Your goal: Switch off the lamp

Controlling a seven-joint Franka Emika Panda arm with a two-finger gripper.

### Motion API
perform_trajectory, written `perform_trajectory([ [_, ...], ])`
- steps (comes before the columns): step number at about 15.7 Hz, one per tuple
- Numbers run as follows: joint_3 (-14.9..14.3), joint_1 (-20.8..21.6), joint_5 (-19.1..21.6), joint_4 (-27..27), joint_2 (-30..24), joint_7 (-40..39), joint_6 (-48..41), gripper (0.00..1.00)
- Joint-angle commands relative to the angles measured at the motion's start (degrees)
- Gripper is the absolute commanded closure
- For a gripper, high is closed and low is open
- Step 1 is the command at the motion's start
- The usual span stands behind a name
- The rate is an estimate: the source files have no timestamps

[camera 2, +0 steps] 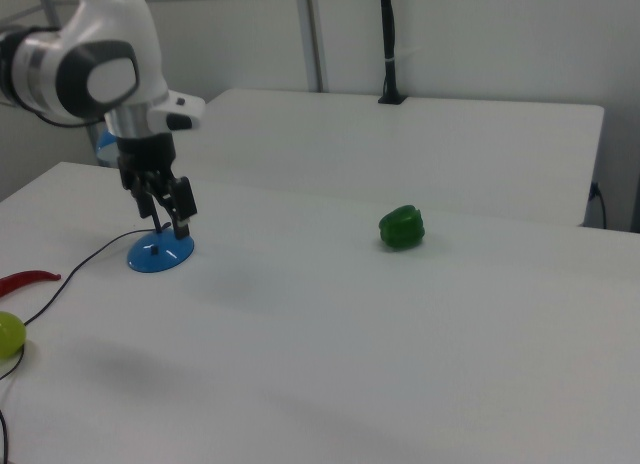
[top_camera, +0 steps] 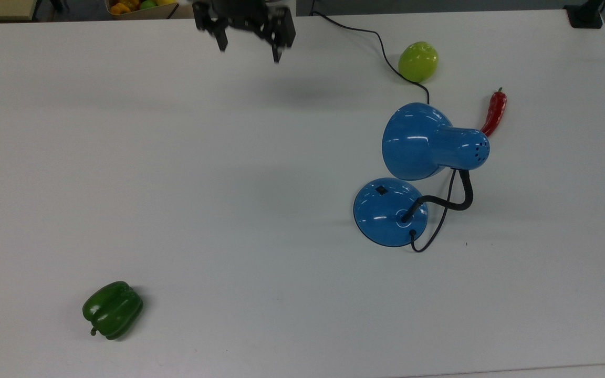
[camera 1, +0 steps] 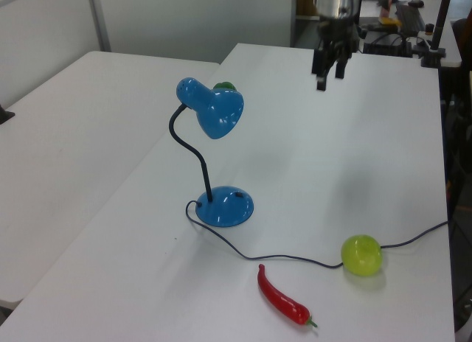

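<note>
The blue lamp stands at the top view's right: its bell shade [top_camera: 418, 142] hangs over the round base [top_camera: 389, 212], and a small black switch [top_camera: 381, 190] sits on the base. The left view shows the shade [camera 1: 217, 110], the gooseneck [camera 1: 193, 152] and the base [camera 1: 227, 206]. No glow shows from the shade. My gripper [top_camera: 250, 50] is open and holds nothing, high at the top view's upper edge, far from the lamp. In the left view the gripper [camera 1: 330, 78] hangs above the table's far end. In the right view the gripper [camera 2: 172, 222] hangs in front of the base [camera 2: 160, 252].
A green apple [top_camera: 418, 61] and a red chili [top_camera: 494, 113] lie beyond the lamp, beside its black cord [top_camera: 381, 47]. A green bell pepper [top_camera: 112, 310] sits near the top view's lower left. A box of fruit [top_camera: 139, 6] stands off the table's far edge.
</note>
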Motion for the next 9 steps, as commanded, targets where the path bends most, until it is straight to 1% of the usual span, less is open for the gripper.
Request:
perform_trajectory([
  [1,-0.79,1.99,-1.16,5.45,-1.6,-2.44,-9.19,0.0],
  [3,-1.31,3.4,-1.16,6.16,-3.1,-2.7,-9.29,0.0],
  [5,-2.98,6.21,-1.07,6.16,-4.42,-3.4,-8.59,0.0],
  [7,-3.52,7.36,-0.72,6.16,-4.42,-8.39,-7.62,0.0],
  [9,-3.6,7.28,-0.45,6.07,-4.07,-12.53,-4.47,0.0],
])
